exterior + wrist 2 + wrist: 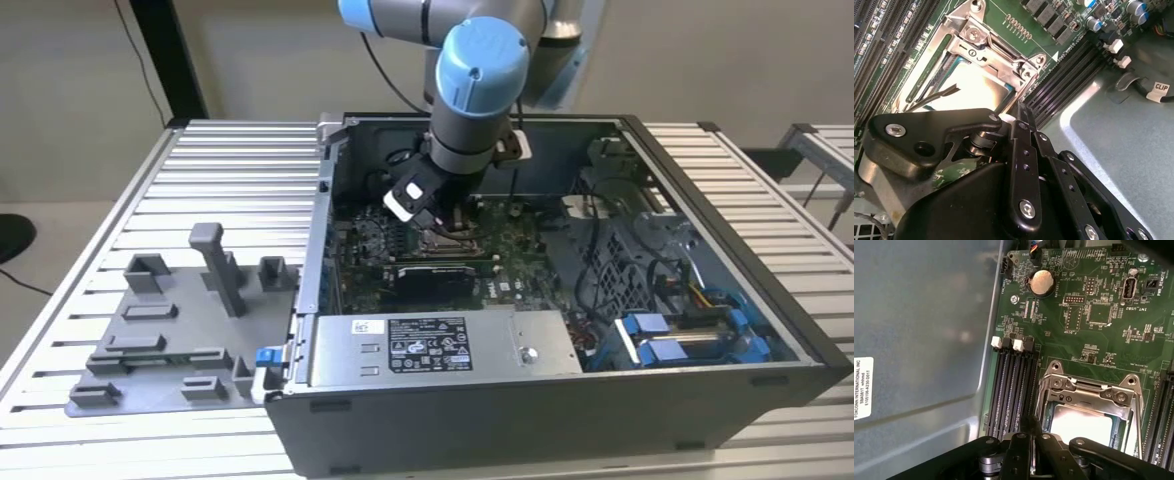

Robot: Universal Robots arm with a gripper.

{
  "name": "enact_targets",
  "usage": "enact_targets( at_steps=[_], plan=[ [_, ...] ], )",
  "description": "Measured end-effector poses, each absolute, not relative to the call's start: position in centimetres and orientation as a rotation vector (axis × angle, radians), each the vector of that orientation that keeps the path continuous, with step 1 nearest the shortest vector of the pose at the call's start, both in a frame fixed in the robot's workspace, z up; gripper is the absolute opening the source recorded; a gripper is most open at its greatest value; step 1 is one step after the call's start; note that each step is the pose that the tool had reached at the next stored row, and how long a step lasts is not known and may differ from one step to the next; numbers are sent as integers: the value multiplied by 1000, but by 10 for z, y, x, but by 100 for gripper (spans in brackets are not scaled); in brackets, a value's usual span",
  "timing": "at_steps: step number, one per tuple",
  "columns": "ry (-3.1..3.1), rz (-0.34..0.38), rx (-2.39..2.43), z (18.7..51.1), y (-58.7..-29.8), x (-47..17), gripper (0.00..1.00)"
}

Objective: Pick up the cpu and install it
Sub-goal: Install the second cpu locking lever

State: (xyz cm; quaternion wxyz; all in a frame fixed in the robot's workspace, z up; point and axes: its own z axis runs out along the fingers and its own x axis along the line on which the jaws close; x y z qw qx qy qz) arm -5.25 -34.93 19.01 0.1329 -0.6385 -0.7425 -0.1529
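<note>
Inside the open dark-grey computer case (561, 400), the black linkage-fingered gripper (447, 222) hangs directly over the processor socket of the green motherboard (1094, 355).

Item under task: the cpu (1081, 425), a flat square chip with a pale silver-grey metal top, lies seated within the silver metal socket frame (1089, 390). The frame's window surrounds it on all visible sides. Glare washes out its surface in both wrist views, so edge alignment cannot be verified.

Gripper state: in the second wrist view the black finger links (1024, 150) converge to a narrow tip just beside the frame's corner. Whether the tips are together or slightly apart cannot be told; nothing is seen clamped between them.

Governing relation: the chip lies immediately below and ahead of the finger tips, close by, its flat face turned up toward the wrist. Being square, it offers no long axis. The black memory slots (1011, 390) run alongside the socket, just beside it.

Elsewhere: the grey plastic fixture blocks (174, 330) sit on the slatted aluminium table (240, 160), well apart on the exterior view's left.
</note>
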Motion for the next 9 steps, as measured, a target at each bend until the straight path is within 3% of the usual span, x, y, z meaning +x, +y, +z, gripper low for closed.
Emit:
enact_targets(
  at_steps=[9],
  plan=[
    [-2155,-442,-1853,188,-349,-50,0]
  ],
)
